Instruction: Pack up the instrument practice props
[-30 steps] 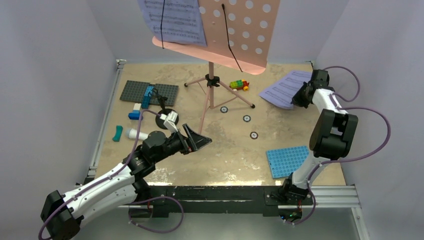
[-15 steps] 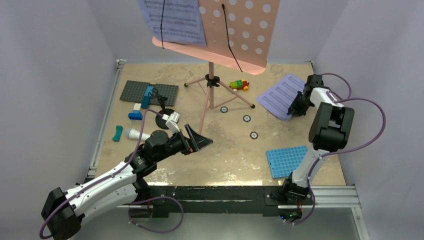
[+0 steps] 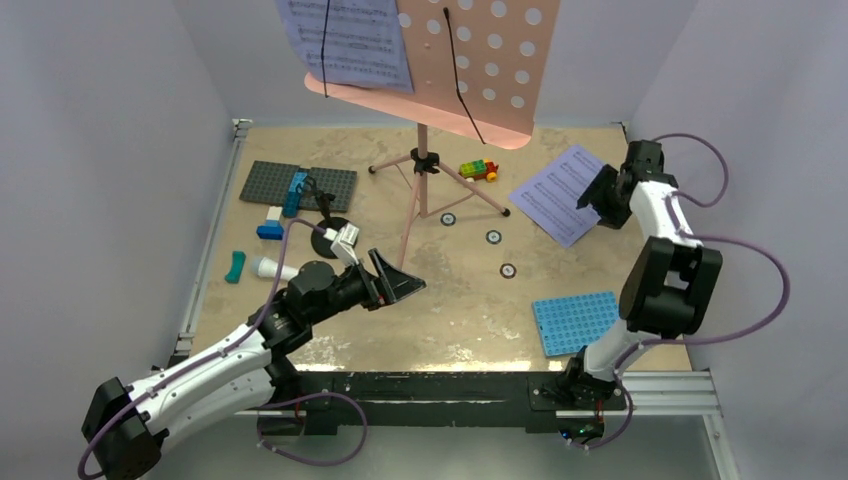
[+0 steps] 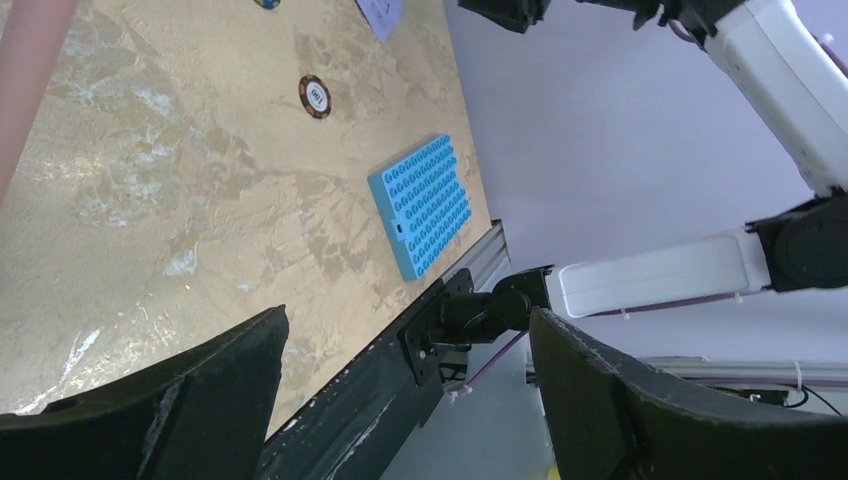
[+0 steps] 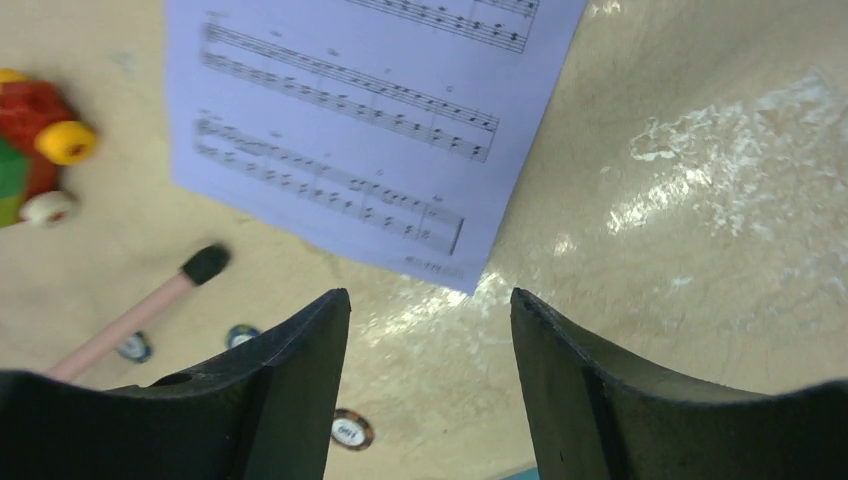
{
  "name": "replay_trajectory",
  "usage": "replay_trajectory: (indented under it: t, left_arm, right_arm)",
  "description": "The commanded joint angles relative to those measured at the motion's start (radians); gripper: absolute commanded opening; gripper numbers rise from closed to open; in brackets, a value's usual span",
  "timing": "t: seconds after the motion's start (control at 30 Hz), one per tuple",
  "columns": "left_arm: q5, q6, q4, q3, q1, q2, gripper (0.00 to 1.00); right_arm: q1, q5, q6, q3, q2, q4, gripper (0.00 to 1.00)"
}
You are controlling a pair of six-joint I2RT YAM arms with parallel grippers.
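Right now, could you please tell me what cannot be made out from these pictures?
Top external: the frame's upper edge cuts off the top of the music stand and its clipped page.
Top external: the left arm partly hides the base of the mic stand.
Right wrist: the loose page runs off the top edge; the toy car is blurred, cut by the left edge.

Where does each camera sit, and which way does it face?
Top external: above, behind the bases, looking down on the table; left arm, right arm show.
Left wrist: faces across the table to the blue plate; open left hand frames it.
Right wrist: looks down at the loose lavender page; open right hand shows.
Shared: page and plate also appear from above.
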Motion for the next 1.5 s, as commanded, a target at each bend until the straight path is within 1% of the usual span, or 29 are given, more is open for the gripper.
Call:
replay_trajectory:
  t: [0.0, 0.13, 0.3, 0.47, 0.57, 0.6, 0.7, 0.8, 0.87, 0.97, 1.07, 1.17, 1.27, 1.3, 1.4, 1.47]
  left_arm:
    - [-0.005, 0.01, 0.003, 0.016, -0.005, -0.035, 0.94]
    - [-0.055, 0.068, -0.081, 0.072, -0.005, -0.062, 0.95]
    - [-0.16, 0.184, -0.268, 0.205, -0.005, -0.094, 0.96]
    - [-0.294, 0.314, -0.363, 0.33, -0.004, -0.149, 0.96]
    - [-0.367, 0.405, -0.404, 0.395, -0.002, -0.163, 0.97]
    - [-0.39, 0.428, -0.41, 0.412, -0.001, -0.163, 0.97]
    - [-0.417, 0.47, -0.413, 0.451, 0.021, -0.139, 0.98]
    - [-0.403, 0.465, -0.447, 0.49, 0.061, -0.075, 0.96]
    - [-0.405, 0.481, -0.456, 0.519, 0.063, -0.056, 0.95]
    - [-0.433, 0.537, -0.421, 0.556, 0.066, -0.084, 0.95]
    - [-0.468, 0.621, -0.427, 0.661, 0.08, -0.095, 0.96]
    - [-0.483, 0.705, -0.448, 0.785, 0.105, -0.064, 0.97]
    - [-0.449, 0.76, -0.5, 0.925, 0.146, 0.005, 0.97]
    - [-0.434, 0.769, -0.512, 0.964, 0.17, 0.03, 0.97]
    - [-0.364, 0.778, -0.53, 1.061, 0.249, 0.095, 0.97]
    - [-0.287, 0.759, -0.538, 1.117, 0.323, 0.141, 0.98]
  right_arm:
    - [0.011, -0.022, 0.111, -0.053, -0.225, 0.1, 0.64]
    - [0.087, -0.039, 0.146, -0.182, -0.434, 0.212, 0.64]
    - [0.244, -0.026, 0.118, -0.452, -0.76, 0.459, 0.6]
    - [0.473, 0.042, -0.003, -0.592, -1.027, 0.503, 0.57]
    - [0.652, 0.074, -0.1, -0.649, -1.162, 0.52, 0.56]
    - [0.713, 0.107, -0.121, -0.657, -1.186, 0.515, 0.57]
    - [0.845, 0.172, -0.169, -0.632, -1.169, 0.474, 0.59]
    - [0.914, 0.19, -0.167, -0.601, -1.127, 0.463, 0.6]
    - [0.97, 0.218, -0.184, -0.612, -1.153, 0.501, 0.6]
    - [1.071, 0.26, -0.24, -0.594, -1.201, 0.533, 0.6]
    - [1.175, 0.307, -0.303, -0.524, -1.196, 0.514, 0.6]
    - [1.284, 0.372, -0.376, -0.443, -1.145, 0.502, 0.6]
    - [1.407, 0.504, -0.473, -0.36, -1.069, 0.517, 0.59]
    - [1.426, 0.541, -0.495, -0.343, -1.049, 0.53, 0.59]
    - [1.434, 0.647, -0.526, -0.327, -1.002, 0.6, 0.6]
    - [1.434, 0.66, -0.544, -0.335, -0.99, 0.658, 0.62]
